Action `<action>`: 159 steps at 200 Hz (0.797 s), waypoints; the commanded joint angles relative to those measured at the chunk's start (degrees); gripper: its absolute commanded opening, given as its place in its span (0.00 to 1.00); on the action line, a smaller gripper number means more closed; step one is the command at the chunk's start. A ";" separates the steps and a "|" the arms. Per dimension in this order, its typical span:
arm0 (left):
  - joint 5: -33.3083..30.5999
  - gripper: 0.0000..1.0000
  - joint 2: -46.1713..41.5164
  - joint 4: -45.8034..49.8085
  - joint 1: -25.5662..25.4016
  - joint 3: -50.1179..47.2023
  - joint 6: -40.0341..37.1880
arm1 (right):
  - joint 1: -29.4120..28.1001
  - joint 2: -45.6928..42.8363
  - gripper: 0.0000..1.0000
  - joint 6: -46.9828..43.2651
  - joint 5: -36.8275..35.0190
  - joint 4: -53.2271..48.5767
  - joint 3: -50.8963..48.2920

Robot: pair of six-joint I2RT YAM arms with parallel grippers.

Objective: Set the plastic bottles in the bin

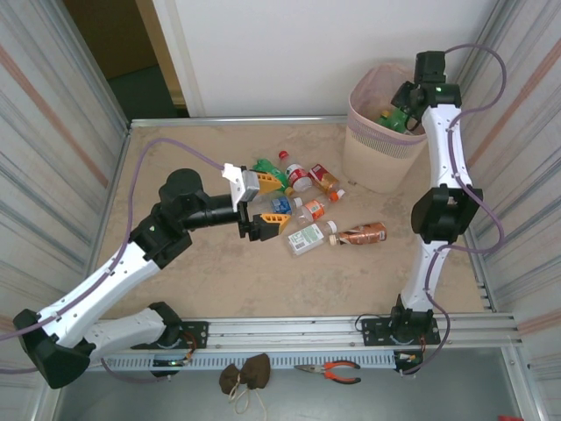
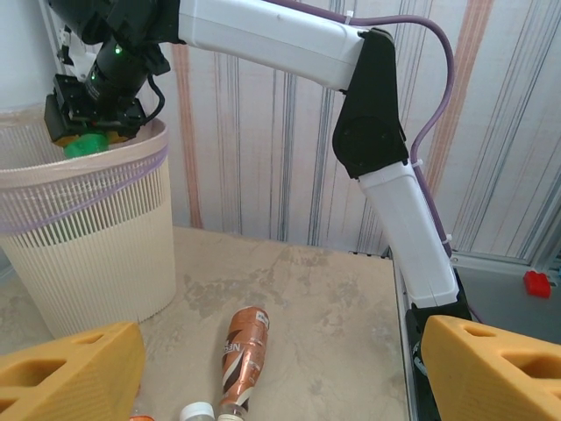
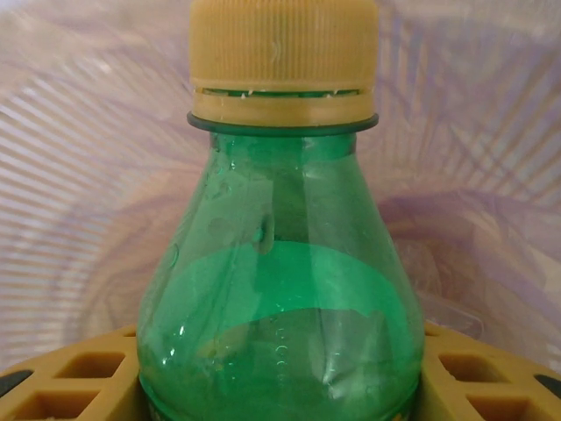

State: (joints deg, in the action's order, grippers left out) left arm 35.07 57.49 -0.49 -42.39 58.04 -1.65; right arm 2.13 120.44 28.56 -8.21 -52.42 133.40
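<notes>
Right wrist shows the right gripper [image 1: 399, 112] clamped round the green bottle [image 3: 279, 289] at its belly, over the bin [image 1: 372, 162]. It looks empty and thin-walled (likely light, slick, crushable) — mid-body holds suit. The left gripper [image 1: 263, 203] hangs apart above the bottles [image 1: 311, 235] lying on the table [image 1: 351, 285].

About seven loose bottles [image 1: 307, 239], one held green bottle [image 1: 396, 119], one bin [image 1: 372, 162], two arms [image 1: 438, 215], one pair of pliers [image 1: 331, 372]

White-and-black arms [image 1: 105, 276] carry purple cables [image 2: 453, 70] and orange fingers [image 2: 70, 368].
</notes>
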 commanded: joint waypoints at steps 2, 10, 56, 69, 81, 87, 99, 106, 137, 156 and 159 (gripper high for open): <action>-1.09 0.83 -1.90 -2.32 0.38 -1.31 0.71 | -0.37 1.99 0.37 1.51 -1.50 -3.44 2.33; -1.36 0.82 -2.12 -2.54 0.38 -1.75 0.86 | -0.38 2.65 0.37 1.59 -1.45 -3.87 2.37; -3.29 0.82 -4.27 -2.78 0.34 -3.86 1.63 | -0.82 6.46 0.40 1.95 -0.85 -5.55 2.43; -4.12 0.82 -4.67 -3.53 0.37 -4.57 2.04 | -0.95 7.32 0.41 2.03 -0.77 -6.04 2.41; -4.31 0.82 -4.78 -3.64 0.42 -4.69 2.34 | -1.06 8.06 0.42 2.28 -1.01 -6.37 2.40; -4.26 0.82 -4.77 -3.64 0.42 -4.78 2.48 | -1.09 8.43 0.43 2.22 -0.94 -6.55 2.46; -4.31 0.83 -4.70 -3.62 0.47 -4.78 2.54 | -1.13 9.06 0.46 2.37 -0.87 -6.96 2.46; -4.31 0.83 -4.69 -3.57 0.42 -4.77 2.53 | -1.12 9.36 0.48 2.47 -0.89 -7.21 2.47; -4.65 0.83 -4.85 -2.88 0.53 -4.45 2.61 | -1.07 9.39 0.59 2.65 -1.37 -7.43 2.43; -5.01 0.83 -5.01 -2.41 0.49 -4.40 2.66 | -1.08 8.22 0.65 2.65 -1.78 -7.36 2.42; -5.02 0.83 -4.99 -2.39 0.55 -4.42 2.62 | -1.01 7.92 0.66 2.70 -1.86 -7.28 2.40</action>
State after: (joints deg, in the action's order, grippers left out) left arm 31.14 53.74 -1.93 -42.35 53.65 0.25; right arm 1.08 128.22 30.00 -7.94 -58.19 134.47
